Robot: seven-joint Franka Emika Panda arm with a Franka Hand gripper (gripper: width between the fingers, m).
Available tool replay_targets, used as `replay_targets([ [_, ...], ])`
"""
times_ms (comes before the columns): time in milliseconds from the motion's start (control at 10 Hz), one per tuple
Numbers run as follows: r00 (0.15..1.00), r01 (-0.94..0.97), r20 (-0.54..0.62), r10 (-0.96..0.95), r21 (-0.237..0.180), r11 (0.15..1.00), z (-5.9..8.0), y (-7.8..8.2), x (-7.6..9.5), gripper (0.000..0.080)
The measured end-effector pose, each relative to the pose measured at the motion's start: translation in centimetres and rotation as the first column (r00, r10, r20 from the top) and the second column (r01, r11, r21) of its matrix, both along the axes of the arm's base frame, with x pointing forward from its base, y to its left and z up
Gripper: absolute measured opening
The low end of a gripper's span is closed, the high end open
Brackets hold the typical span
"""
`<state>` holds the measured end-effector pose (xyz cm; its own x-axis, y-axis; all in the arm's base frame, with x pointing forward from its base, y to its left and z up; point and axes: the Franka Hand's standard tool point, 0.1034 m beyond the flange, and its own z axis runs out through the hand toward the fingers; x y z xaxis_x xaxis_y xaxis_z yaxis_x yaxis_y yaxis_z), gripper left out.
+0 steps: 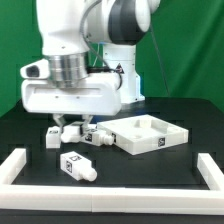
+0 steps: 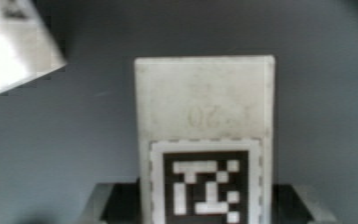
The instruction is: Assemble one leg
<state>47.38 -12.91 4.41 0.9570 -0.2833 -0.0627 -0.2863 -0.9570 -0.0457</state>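
A white leg with a black-and-white tag fills the middle of the wrist view. It stands between my two dark fingers, which press on both its sides. My gripper is shut on this leg. In the exterior view the gripper is low over the black table, just to the left of the white square tabletop. The held leg shows there below the hand. A corner of the tabletop shows in the wrist view.
Loose legs lie near the gripper: one on its left, one in front, and one more between the gripper and the tabletop. White bars edge the table at the exterior view's left and right.
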Motion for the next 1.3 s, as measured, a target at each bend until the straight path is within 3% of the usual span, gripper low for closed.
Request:
replay_targets([
  [200, 1.000, 0.001, -0.016, -0.001, -0.015, 1.000, -1.6, -1.2, -0.6, 0.0285],
  [400, 0.999, 0.001, -0.036, -0.002, -0.017, 1.000, -2.6, -1.3, -1.1, 0.0285],
  [1000, 0.999, -0.003, -0.046, 0.002, -0.014, 1.000, -3.2, -0.6, -1.0, 0.0285],
  [1100, 0.999, -0.003, -0.046, 0.002, -0.014, 1.000, -3.2, -0.6, -1.0, 0.0461],
  [1200, 0.999, 0.002, -0.048, -0.002, -0.017, 1.000, -3.0, -0.3, -0.9, 0.0581],
  [1300, 0.999, -0.022, -0.038, 0.021, -0.020, 1.000, -1.7, 0.9, -0.2, 0.0581],
])
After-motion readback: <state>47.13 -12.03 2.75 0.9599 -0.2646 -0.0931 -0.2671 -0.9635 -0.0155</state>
